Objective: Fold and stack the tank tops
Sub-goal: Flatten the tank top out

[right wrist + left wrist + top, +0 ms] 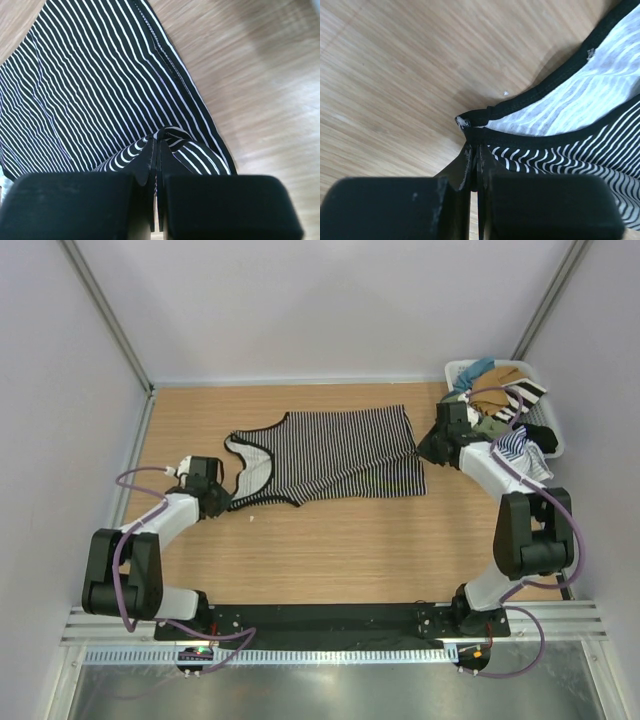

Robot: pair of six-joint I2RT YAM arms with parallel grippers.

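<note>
Tank top [340, 455] on table [330, 550] between left claw [222, 503] and right claw [424, 449], both touching it; bin [453, 368] behind right claw.

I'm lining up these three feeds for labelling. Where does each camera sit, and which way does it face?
Top external: above and behind the bases, looking down on the table and the black-and-white tank top; both arms show, with left gripper and right gripper.
Left wrist: on the left arm, looking along its shut fingers at a strap.
Right wrist: on the right arm, looking along its shut fingers at a pinched hem fold.
Shared: all three show that tank top.
</note>
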